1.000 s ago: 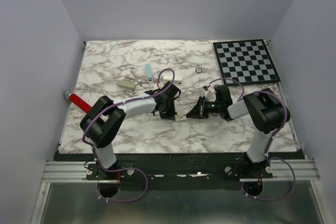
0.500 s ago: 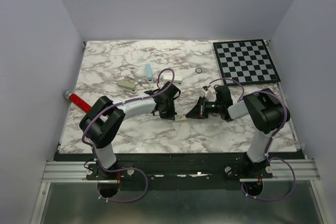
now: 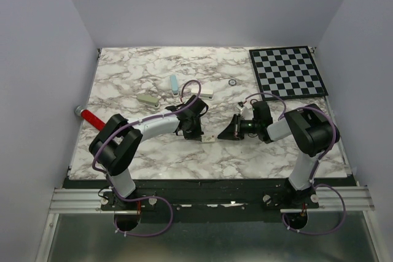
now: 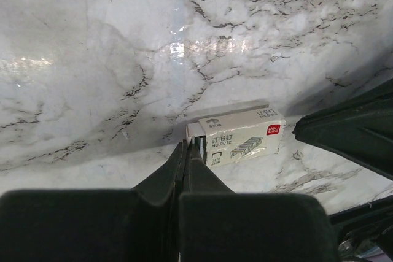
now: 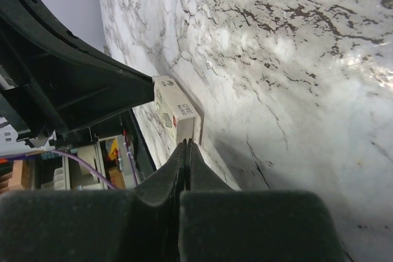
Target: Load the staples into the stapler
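Staples could not be made out on their own in any view. Left gripper [image 4: 188, 145] fingers were pressed together, tips against one end of the white box [image 4: 241, 138]. Right gripper [image 5: 186, 145] was likewise closed at the opposite end. Whether either pinched a flap could not be told. Box lay mid-bench [image 3: 159, 151], nearer the near edge, between both grippers.

Checkerboard [image 3: 287, 70] in the far right corner — small ring [image 3: 233, 83] near it; red cylinder [image 3: 93, 119] at left edge.
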Controlling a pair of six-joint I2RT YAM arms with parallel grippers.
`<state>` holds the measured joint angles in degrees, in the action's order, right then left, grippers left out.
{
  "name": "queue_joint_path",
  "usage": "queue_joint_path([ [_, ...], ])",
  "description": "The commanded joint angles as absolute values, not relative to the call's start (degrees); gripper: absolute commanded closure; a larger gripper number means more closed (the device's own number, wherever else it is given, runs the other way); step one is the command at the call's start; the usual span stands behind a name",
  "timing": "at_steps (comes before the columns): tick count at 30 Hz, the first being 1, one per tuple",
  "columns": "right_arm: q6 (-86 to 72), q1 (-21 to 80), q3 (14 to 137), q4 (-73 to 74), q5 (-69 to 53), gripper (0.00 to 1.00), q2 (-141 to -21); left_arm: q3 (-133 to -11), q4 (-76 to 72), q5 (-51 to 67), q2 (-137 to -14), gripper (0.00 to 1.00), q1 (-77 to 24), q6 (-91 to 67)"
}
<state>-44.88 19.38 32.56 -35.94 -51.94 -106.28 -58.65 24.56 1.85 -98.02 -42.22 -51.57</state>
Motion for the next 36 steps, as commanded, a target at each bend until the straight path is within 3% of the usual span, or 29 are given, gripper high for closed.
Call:
queue_joint_path([
  [1,-42.98,19.07,31.99,-36.04,-51.94,0.84,-105.29,-57.83,24.61,1.4,-96.59,1.0,-42.01,-51.06],
  [6,-42.98,19.25,32.08,-35.6,-51.68,0.68,-106.26,-55.9,21.89,4.48,-97.12,1.0,-41.66,-52.73],
  [10,-42.1,20.3,33.05,-33.75,-50.8,0.62,-106.79,-55.63,21.1,4.75,-97.21,1.0,-41.49,-52.82],
  [36,-45.35,22.76,36.38,-36.47,-52.03,0.66,-111.18,-56.69,21.01,5.01,-97.73,1.0,-41.57,-52.38],
])
